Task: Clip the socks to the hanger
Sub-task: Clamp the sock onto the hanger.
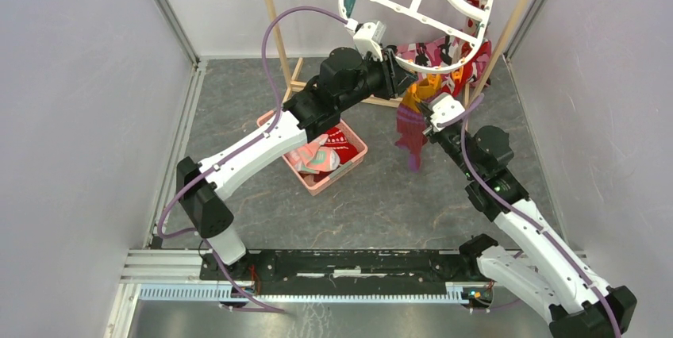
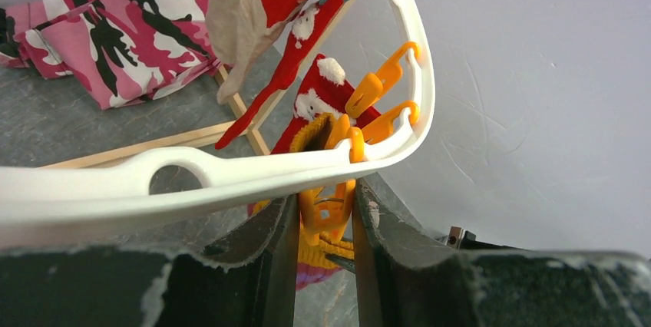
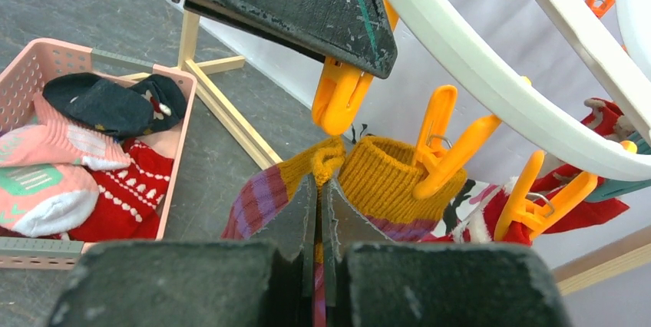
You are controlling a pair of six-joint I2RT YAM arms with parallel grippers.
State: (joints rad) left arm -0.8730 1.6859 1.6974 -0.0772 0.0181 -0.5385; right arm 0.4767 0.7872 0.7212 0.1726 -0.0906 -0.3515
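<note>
Right gripper [image 3: 318, 186] is clamped on a sock [image 3: 380, 181] cuff, held just below the orange peg [image 3: 338, 97] squeezed by the left gripper [image 2: 325, 206].

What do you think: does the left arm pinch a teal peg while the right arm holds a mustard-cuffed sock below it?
No: the pinched peg is orange, not teal, as the left wrist view shows. The sock part is right.

A light wooden pole rack [image 1: 270, 5] stands at the back on a dark grey mottled stone-look floor [image 1: 238, 100]. Behind it and to either side rise smooth pale lilac-grey wall panels [image 1: 79, 116], joined by silver metal corner posts [image 1: 165, 9]. The light is soft and even.
</note>
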